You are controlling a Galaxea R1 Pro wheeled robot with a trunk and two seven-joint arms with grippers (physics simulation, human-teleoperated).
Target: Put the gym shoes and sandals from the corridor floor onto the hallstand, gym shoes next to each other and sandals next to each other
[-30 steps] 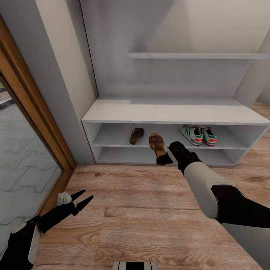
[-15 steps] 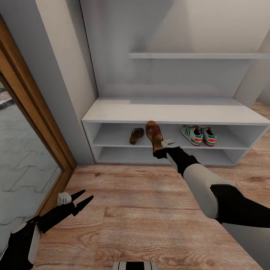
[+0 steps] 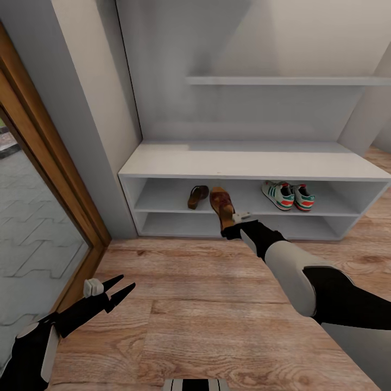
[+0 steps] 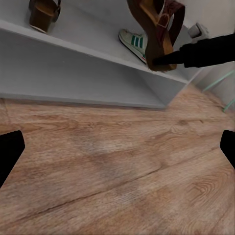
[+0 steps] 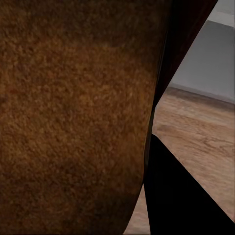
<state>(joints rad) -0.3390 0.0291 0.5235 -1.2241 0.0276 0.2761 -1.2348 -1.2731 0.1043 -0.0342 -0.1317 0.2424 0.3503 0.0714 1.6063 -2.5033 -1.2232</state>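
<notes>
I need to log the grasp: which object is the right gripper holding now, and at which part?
The right gripper holds a sandal by its heel end, toe toward the hallstand. The left gripper is open and holds nothing.

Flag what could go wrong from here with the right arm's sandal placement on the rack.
1. The held sandal hangs at the upper shelf's front edge, gripped at one end by the right gripper; released now, it could tip onto the corridor floor.
2. Pushing it in could nudge the other sandal close beside it.
3. The bench top sits low overhead; lifting may snag.
</notes>
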